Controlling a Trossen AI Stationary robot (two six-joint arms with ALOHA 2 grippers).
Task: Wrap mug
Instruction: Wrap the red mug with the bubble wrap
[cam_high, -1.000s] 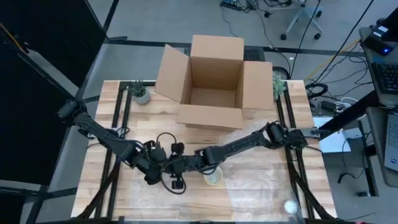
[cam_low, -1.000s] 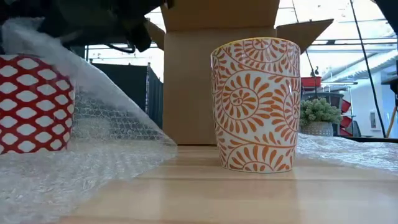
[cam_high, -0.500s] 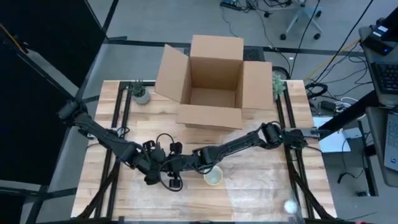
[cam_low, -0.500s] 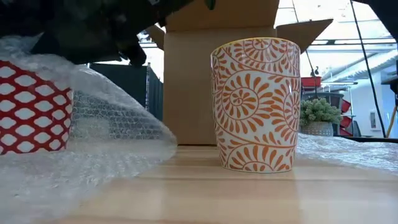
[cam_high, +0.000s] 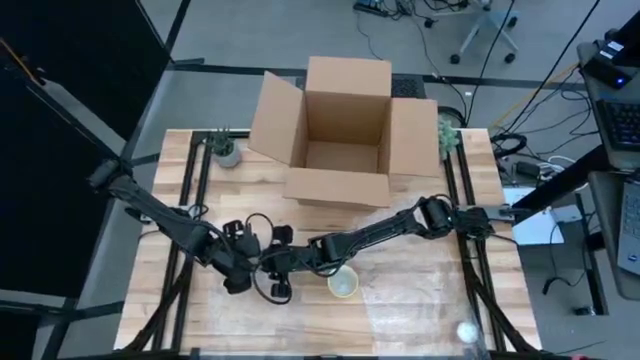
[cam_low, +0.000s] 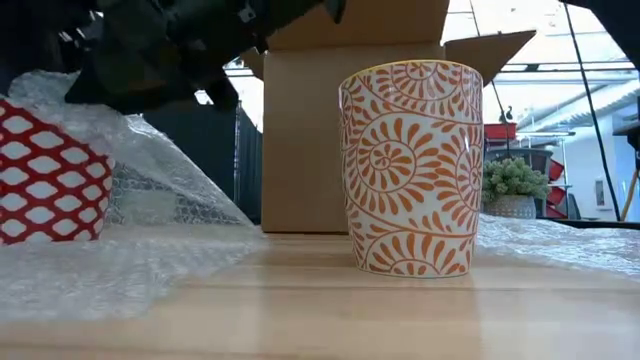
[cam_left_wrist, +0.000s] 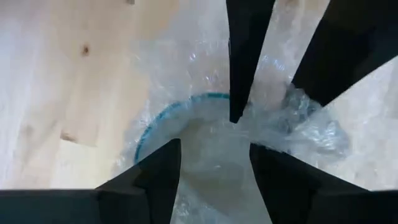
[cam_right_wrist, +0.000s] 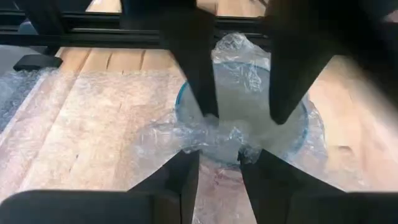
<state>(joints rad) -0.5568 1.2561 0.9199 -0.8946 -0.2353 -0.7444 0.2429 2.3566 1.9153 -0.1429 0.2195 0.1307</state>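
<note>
Red-and-white patterned mug (cam_low: 45, 170): near the front-left part of the table (cam_high: 420, 320), tilted, draped in bubble wrap (cam_low: 150, 250) that also spreads over the wood around it. Both wrist views look down into its blue rim through the plastic, with wrap bunched over part of the opening.

Left gripper (cam_high: 238, 272): directly over this mug; in its own wrist view the 2 fingers (cam_left_wrist: 155, 180) stand apart, straddling the rim. Grasp of the wrap cannot be confirmed.

Right gripper (cam_high: 283, 268): meets the left one over the same mug, reaching in from the table's right side. Its fingers (cam_right_wrist: 177, 180) are spread only slightly, with crumpled wrap gathered in the gap between them.

Orange swirl-patterned cup (cam_low: 411, 168): upright on bare wood just right of the grippers, unwrapped.

Cardboard box (cam_high: 340, 135): open, flaps out, at the middle of the back edge.

2 small potted plants (cam_high: 225, 147): 1 near each back corner, flanking the box.
</note>
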